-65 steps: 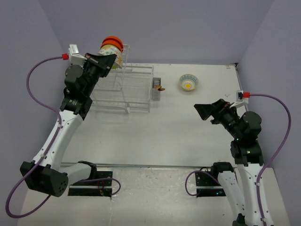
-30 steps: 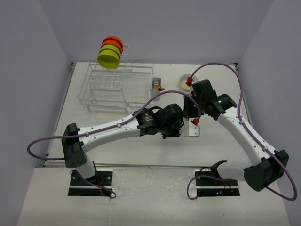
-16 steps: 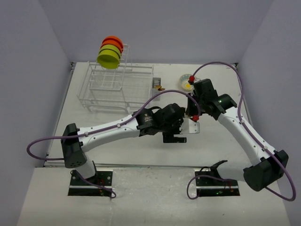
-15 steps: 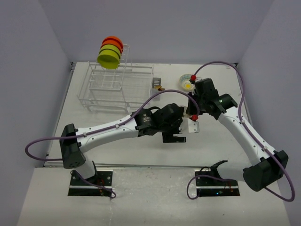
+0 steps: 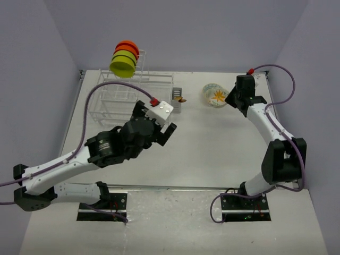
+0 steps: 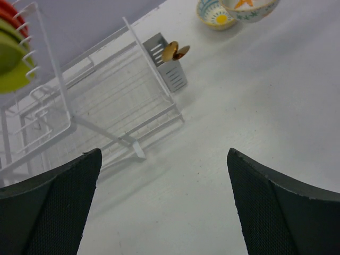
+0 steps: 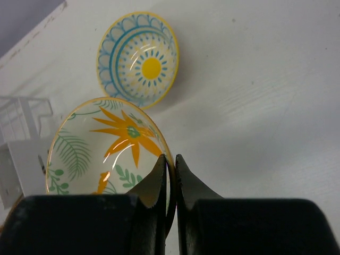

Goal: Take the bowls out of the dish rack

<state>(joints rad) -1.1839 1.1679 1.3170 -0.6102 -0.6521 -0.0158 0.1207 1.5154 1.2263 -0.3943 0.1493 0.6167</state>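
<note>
My right gripper (image 7: 171, 166) is shut on the rim of a cream bowl with an orange flower inside (image 7: 106, 146), at the far right of the table (image 5: 219, 98). Beside it, a blue-and-yellow patterned bowl (image 7: 138, 57) sits on the table. The white wire dish rack (image 5: 139, 102) stands at the far left. Its tower holds a lime-green bowl (image 5: 122, 67) in front and orange-red bowls (image 5: 127, 47) behind. My left gripper (image 6: 163, 154) is open and holds nothing. It hovers over bare table in front of the rack (image 5: 155, 123).
A small grey cutlery caddy (image 6: 167, 71) with brown utensils hangs on the rack's right end. The rack's low tray (image 6: 111, 114) lies just ahead of my left fingers. Purple walls close in the table on three sides.
My left arm has drawn back from the table's middle toward the rack, its jaws now open. My right arm has swung out to the far right beside the patterned bowl.
</note>
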